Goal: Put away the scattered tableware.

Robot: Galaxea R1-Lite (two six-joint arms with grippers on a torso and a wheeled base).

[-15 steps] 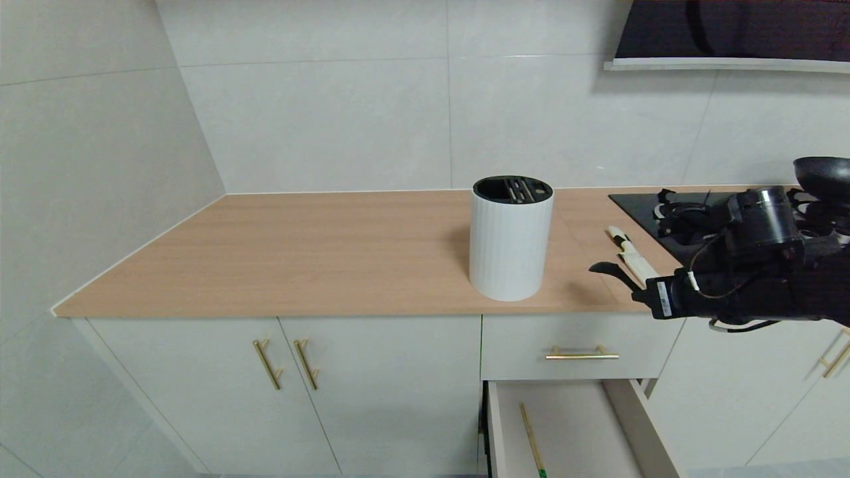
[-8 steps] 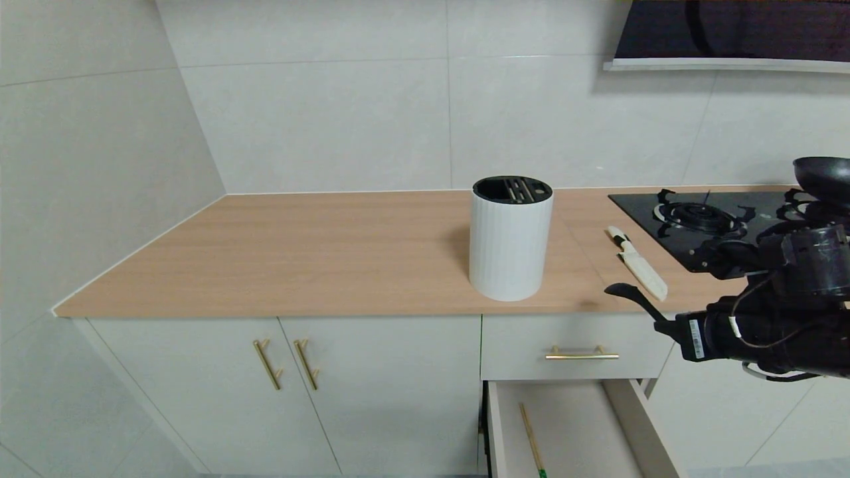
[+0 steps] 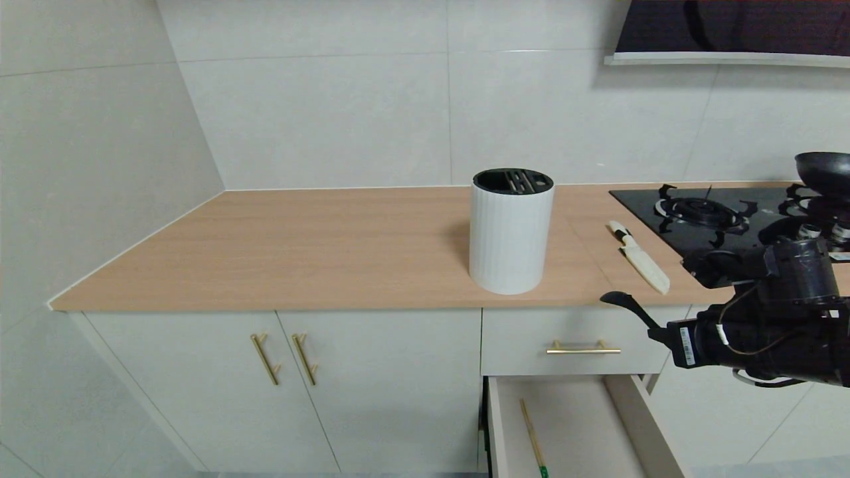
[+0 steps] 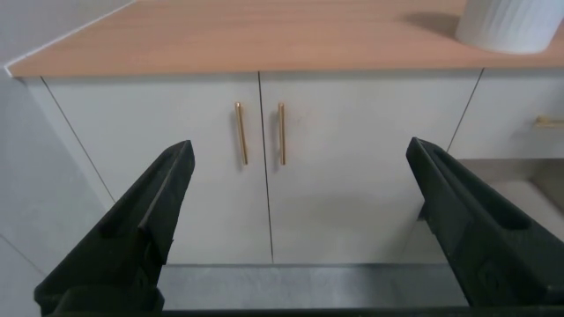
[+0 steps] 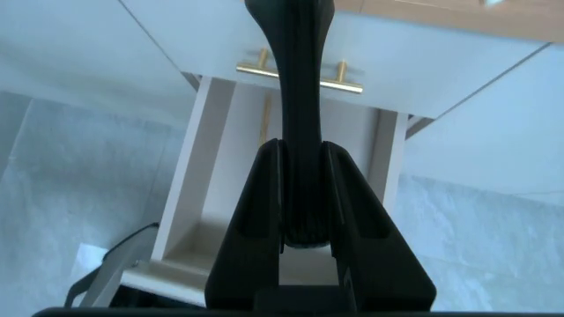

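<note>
Countertop (image 3: 332, 252) bore the knife (image 3: 639, 257), flat between block (image 3: 511, 229) and hob (image 3: 704, 219): stiff, light, sharp, likely best taken by its far-end handle; right gripper (image 3: 616, 300), closed on a black utensil, hovered nearby; left gripper (image 4: 300, 154) gaped.

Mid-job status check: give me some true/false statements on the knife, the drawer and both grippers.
1. The knife lies flat on the counter, between the white holder and the stove. True.
2. The right gripper is empty. False: it is shut on a black utensil.
3. The lower drawer is closed. False: it is pulled open, with chopsticks lying inside.
4. The left gripper is open and faces the cabinet doors. True.
</note>
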